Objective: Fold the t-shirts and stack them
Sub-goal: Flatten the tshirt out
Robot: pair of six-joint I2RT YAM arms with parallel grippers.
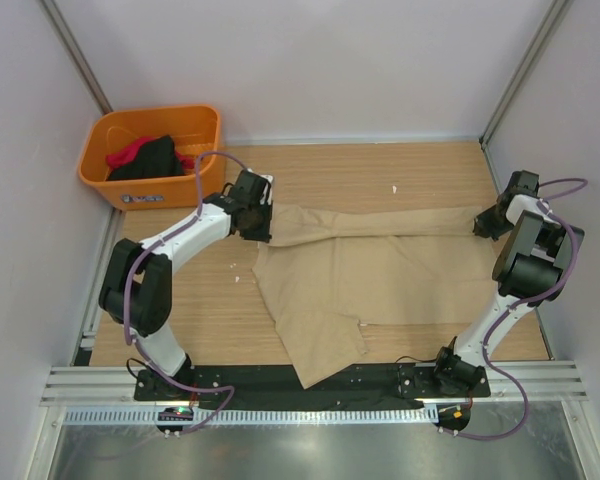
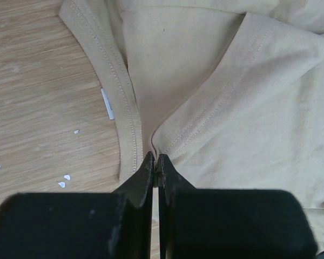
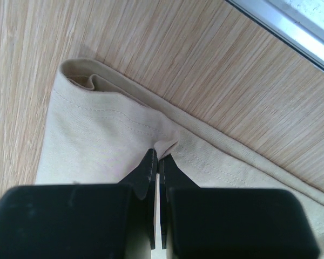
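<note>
A beige t-shirt [image 1: 370, 275] lies spread across the wooden table, partly folded, one part hanging over the near edge. My left gripper [image 1: 257, 222] is shut on the shirt's left end, pinching cloth by the collar seam [image 2: 130, 116], with a white label [image 2: 107, 103] showing. My right gripper [image 1: 485, 224] is shut on the shirt's right end, pinching a small fold of cloth [image 3: 164, 147] near the hem [image 3: 216, 141]. More shirts, red and black [image 1: 148, 157], lie in the orange basket [image 1: 115, 187] at the back left.
The basket stands at the table's back left corner. White walls and metal posts close in the table on three sides. A black rail [image 1: 310, 385] with the arm bases runs along the near edge. Small white specks [image 2: 65, 181] lie on the wood.
</note>
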